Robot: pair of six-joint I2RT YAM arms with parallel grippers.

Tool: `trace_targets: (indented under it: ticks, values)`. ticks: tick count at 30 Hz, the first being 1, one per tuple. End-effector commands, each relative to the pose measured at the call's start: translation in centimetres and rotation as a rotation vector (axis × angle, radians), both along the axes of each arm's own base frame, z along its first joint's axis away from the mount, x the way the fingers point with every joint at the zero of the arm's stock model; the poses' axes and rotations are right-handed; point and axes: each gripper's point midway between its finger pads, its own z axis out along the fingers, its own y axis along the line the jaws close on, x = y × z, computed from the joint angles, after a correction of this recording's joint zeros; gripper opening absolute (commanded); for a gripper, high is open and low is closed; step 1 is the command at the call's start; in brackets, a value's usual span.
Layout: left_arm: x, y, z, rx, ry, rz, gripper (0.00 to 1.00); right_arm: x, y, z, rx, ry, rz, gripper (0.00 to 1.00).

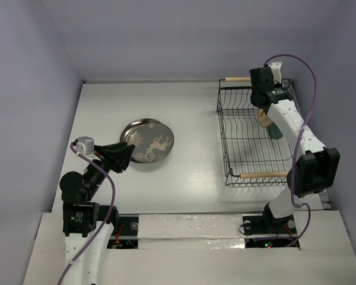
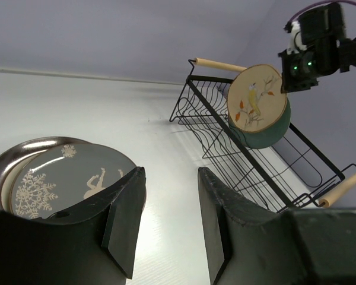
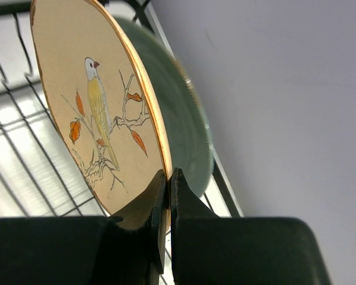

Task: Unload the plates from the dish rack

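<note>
The black wire dish rack (image 1: 224, 127) with wooden handles stands at the right. A tan plate (image 3: 77, 101) with a bird picture stands on edge in it, and a teal plate (image 3: 187, 124) stands right behind it. My right gripper (image 3: 168, 173) is shut on the tan plate's rim. In the top view it (image 1: 264, 105) is over the rack's far end. Two plates lie stacked on the table at the left: a dark one with a deer and snowflakes (image 1: 154, 142) on a brown-rimmed one (image 1: 129, 129). My left gripper (image 1: 127, 155) is open and empty just beside them.
The enclosure's walls close in the table at the back and both sides. The rack's near wooden handle (image 1: 264, 174) lies close to the right arm's base. In the left wrist view the rack (image 2: 237, 166) is ahead on the right and the stacked plates (image 2: 65, 178) on the left.
</note>
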Motion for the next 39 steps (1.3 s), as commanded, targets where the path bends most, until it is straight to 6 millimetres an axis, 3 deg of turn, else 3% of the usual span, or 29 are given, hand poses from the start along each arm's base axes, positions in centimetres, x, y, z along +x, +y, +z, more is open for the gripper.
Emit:
trace_targets:
  ticks: [1, 10, 12, 13, 19, 20, 22, 23, 24, 25, 30, 34, 39]
  values:
    - [0.0, -0.1, 1.0, 0.007, -0.046, -0.006, 0.38, -0.5, -0.5, 8.8, 0.078, -0.315, -0.042, 0.0]
    - [0.0, 0.0, 1.0, 0.005, -0.046, -0.003, 0.38, -1.9, 3.3, 13.6, 0.384, -0.52, 0.127, 0.0]
    - [0.0, 0.0, 1.0, 0.006, -0.045, 0.0, 0.38, -2.2, 5.1, 14.2, 0.489, -0.555, 0.199, 0.0]
    - [-0.1, 0.0, 1.1, 0.006, -0.049, -0.002, 0.38, -3.0, 5.7, 15.9, 0.535, -0.619, 0.243, 0.0]
    - [0.1, 0.0, 1.0, 0.005, -0.043, 0.001, 0.38, -3.9, 12.8, 17.7, 0.897, -0.705, 0.531, 0.0]
    - [0.1, 0.0, 1.0, 0.005, -0.043, 0.001, 0.38, -3.8, 14.2, 16.5, 0.962, -0.68, 0.545, 0.0]
    - [0.1, 0.1, 1.0, 0.004, -0.043, 0.003, 0.38, -4.0, 17.7, 16.6, 1.092, -0.653, 0.686, 0.0]
    - [0.1, 0.1, 0.9, 0.004, -0.04, 0.004, 0.38, -4.2, 19.7, 15.1, 1.175, -0.605, 0.706, 0.0]
    - [0.2, 0.1, 1.0, 0.004, -0.04, 0.006, 0.38, -4.5, 21.3, 14.8, 1.221, -0.583, 0.754, 0.0]
    - [0.2, 0.1, 0.8, 0.005, -0.034, 0.004, 0.38, -4.5, 22.5, 15.2, 1.25, -0.601, 0.795, 0.0]
    - [0.3, 0.2, 0.8, 0.004, -0.035, 0.01, 0.37, -5.0, 29.6, 12.5, 1.349, -0.486, 0.861, 0.0]
    - [0.3, 0.2, 0.8, 0.005, -0.035, 0.014, 0.37, -3.5, 34.1, 7.6, 1.388, -0.368, 0.841, 0.0]
    - [0.4, 0.2, 0.7, 0.004, -0.026, 0.012, 0.37, -3.4, 38.2, 2.7, 1.421, -0.24, 0.823, 0.0]
